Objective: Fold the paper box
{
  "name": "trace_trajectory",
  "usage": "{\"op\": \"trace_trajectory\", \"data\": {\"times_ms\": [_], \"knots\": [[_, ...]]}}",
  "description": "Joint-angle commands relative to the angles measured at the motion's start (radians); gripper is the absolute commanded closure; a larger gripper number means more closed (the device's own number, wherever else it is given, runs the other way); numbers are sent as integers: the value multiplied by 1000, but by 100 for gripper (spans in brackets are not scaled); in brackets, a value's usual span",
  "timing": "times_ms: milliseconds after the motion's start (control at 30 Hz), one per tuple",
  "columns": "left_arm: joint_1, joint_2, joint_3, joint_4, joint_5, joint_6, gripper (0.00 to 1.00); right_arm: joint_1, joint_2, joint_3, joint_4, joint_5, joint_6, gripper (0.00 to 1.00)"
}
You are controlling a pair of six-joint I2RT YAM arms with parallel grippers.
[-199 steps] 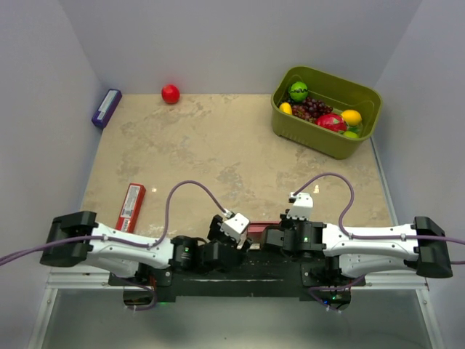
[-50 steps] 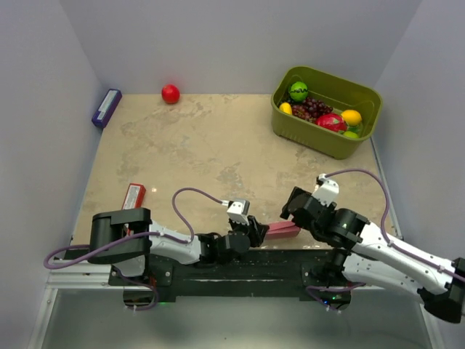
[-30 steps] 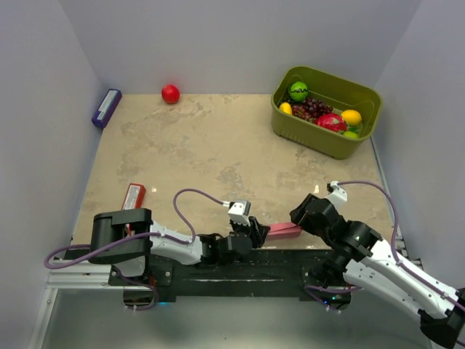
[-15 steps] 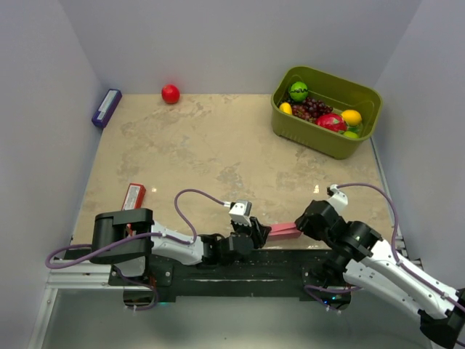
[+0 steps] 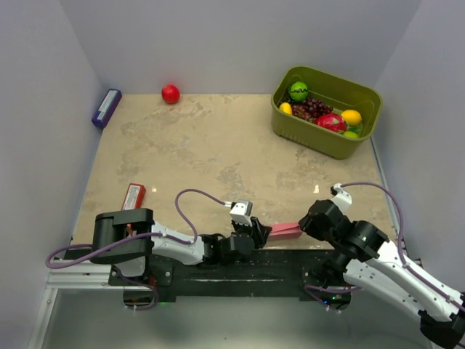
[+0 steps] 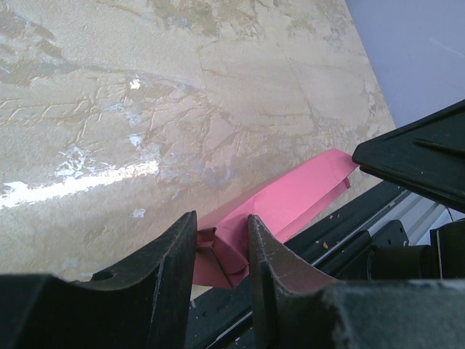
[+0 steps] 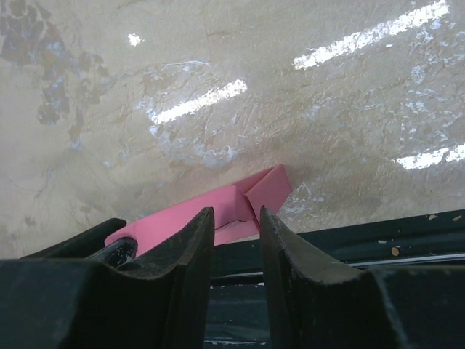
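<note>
Thin, creased pink paper box (image 5: 285,231) is seen standing as a long box with raised sides at the near edge of the glossy marbled table (image 5: 218,145). One folded end is pinched by left gripper (image 6: 220,227), the other straddled by right gripper (image 7: 237,214); both are narrowed.

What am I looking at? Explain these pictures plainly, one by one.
A left arm and a right arm, both robotic, are bolted at the near edge of a table. The overhead picture looks down on both; the other two come from a camera on each wrist. On the table lie a red packet, a purple box, a red ball and a green basket of fruit. The left fingers pinch one end of the pink paper box; the right fingers straddle its other end, grip unclear.
</note>
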Motion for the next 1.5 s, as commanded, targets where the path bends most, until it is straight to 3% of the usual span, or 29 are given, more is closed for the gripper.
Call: {"op": "trace_trajectory", "data": {"times_ms": [0,633,867,1100,1467], "knots": [[-28,139,-86,-512,154,69,83,-4,8,19,-9,-6,-6,66],[-28,124,-89,-521,143,68,83,-4,59,14,2,-1,-17,66],[-28,111,-85,-558,148,68,83,-4,96,27,-6,-21,-31,71],[-28,116,-82,-569,158,65,83,-4,192,40,-1,-79,-72,87],[-26,85,-103,-558,175,91,83,1,326,109,-65,-118,-117,88]]}}
